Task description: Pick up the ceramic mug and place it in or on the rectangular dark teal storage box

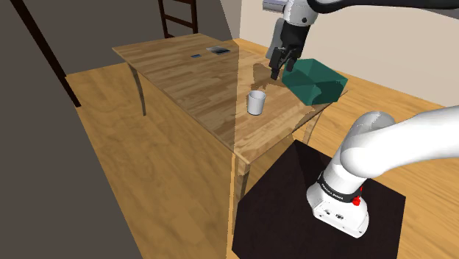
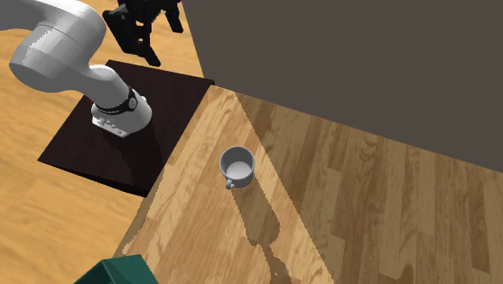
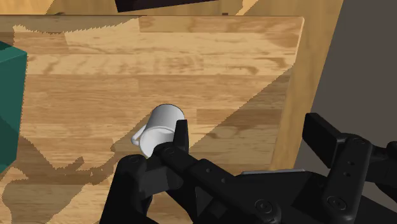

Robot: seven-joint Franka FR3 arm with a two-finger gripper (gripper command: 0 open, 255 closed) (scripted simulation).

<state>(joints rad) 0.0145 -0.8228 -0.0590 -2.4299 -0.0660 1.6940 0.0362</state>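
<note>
Shoulder view: the pale mug [image 1: 255, 103] stands upright on the wooden table [image 1: 184, 77], near the teal box [image 1: 316, 82] but apart from it. The pincer [image 1: 278, 70] hangs above the table just beside the box.

Second exterior view: the mug is empty.

Wrist view: the fingers [image 3: 181, 137] stand apart, gripping nothing.

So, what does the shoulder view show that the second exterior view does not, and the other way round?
Shoulder view: the whole teal box, the table legs, two small dark flat things at the table's far end. Second exterior view: the mug from above, with its handle and hollow inside. Both: mug, wooden table, black stand, white arm, open gripper.
</note>
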